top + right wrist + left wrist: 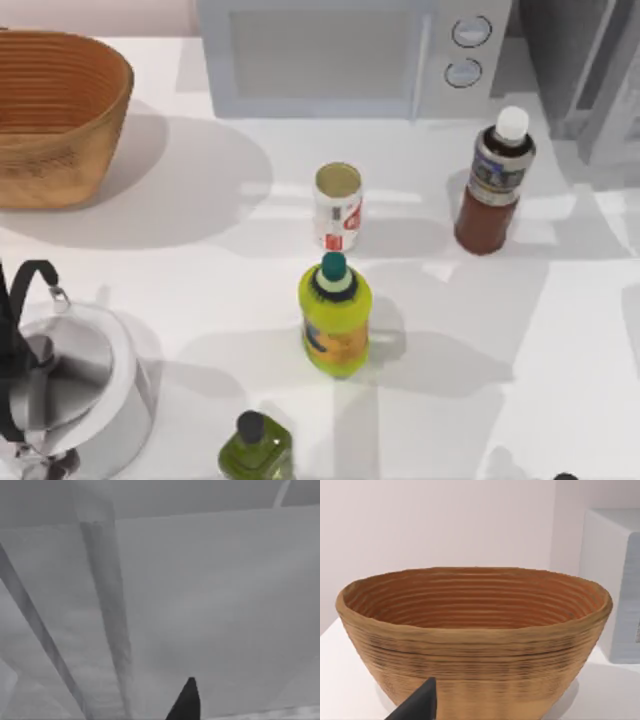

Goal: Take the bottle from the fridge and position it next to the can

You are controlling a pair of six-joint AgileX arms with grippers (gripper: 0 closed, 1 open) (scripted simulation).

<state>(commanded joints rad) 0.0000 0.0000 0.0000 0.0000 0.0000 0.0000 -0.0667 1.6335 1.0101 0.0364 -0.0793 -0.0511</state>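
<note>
The bottle (pixel 494 183) is not seen out of the fridge (pixel 590 70) yet; another one, reddish-brown, is standing upright on the desk (pixel 560 330), free of any grip, just in front of the fridge's glass-panelled door at the desk's right rear. So the first half of the job does not look done yet: the reddish-brown bottle with its white cap on open desk is not the one to fetch.

The can (pixel 337 207) sits near the middle of the desk, just behind the yellow-green bottle (pixel 335 317), which nearly touches it from the front. Between the can and the reddish-brown bottle there is a bare gap; the bottle from the fridge has still to be placed next to the can.

The right pincer (pixel 186 702) shows as one dark fingertip against grey fridge panelling in the right wrist view; I cannot tell whether it is apart or together. The left pincer (pixel 417 705) is likewise one dark tip, parked facing the wicker basket (pixel 55 115) at the desk's left rear, and its state cannot be read either.

Around the edges: the microwave (pixel 350 55) at the back, a kettle (pixel 65 385) at front left, and a small olive bottle (pixel 255 447) at the front.
</note>
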